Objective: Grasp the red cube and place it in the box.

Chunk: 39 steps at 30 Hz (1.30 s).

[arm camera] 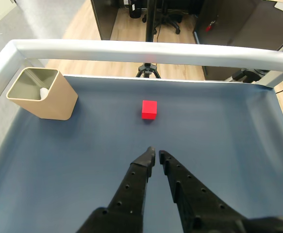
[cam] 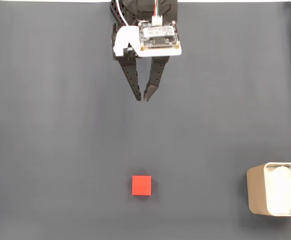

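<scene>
The jaws of the black two-finger gripper (cam: 141, 97) are drawn nearly together, tips almost meeting with only a thin slit between them, and nothing is held. In the wrist view the same gripper (arm camera: 156, 154) reaches up from the bottom edge, its perforated black fingers (arm camera: 132, 187) converging to a point over bare mat.

The small matte bright-red cube (cam: 141, 185) sits flat on the dark grey-blue table mat (cam: 45, 140), well apart from the fingertips and roughly in line with them in the fixed view. In the wrist view the cube (arm camera: 149, 109) lies straight ahead of the tips, with open mat on every side of it.

The pale beige thin-walled box with rounded corners (cam: 255, 195) stands at the lower right edge of the fixed view, partly cut off by the frame, with white wadding (cam: 283, 190) inside. In the wrist view the box (arm camera: 46, 97) is in the far left corner, near the white raised rail (arm camera: 146, 51) that borders the table, and well apart from the cube. Between the cube and the box the mat is bare.
</scene>
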{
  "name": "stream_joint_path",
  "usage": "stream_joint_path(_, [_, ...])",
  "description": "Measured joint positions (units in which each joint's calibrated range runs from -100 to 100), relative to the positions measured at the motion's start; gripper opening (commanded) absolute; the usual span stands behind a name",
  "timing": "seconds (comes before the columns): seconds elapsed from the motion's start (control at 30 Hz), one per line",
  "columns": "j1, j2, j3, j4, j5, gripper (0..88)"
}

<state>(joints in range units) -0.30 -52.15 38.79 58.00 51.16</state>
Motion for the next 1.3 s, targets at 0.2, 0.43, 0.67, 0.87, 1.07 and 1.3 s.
stream_joint_path(0.2, [0.00,4.69,-5.33,1.75,-0.15,0.0])
stream_joint_path(0.43, [0.15,8.68,-9.76,3.10,-1.03,0.0])
stream_joint_path(0.67, [0.15,9.99,-11.21,3.10,-1.07,0.0])
stream_joint_path(0.87, [0.15,10.51,-11.75,3.26,-1.07,0.0])
stream_joint_path(1.07, [1.26,13.11,-13.02,3.34,-1.17,0.0])
stream_joint_path(1.3, [1.41,19.28,-17.81,3.34,-1.17,0.2])
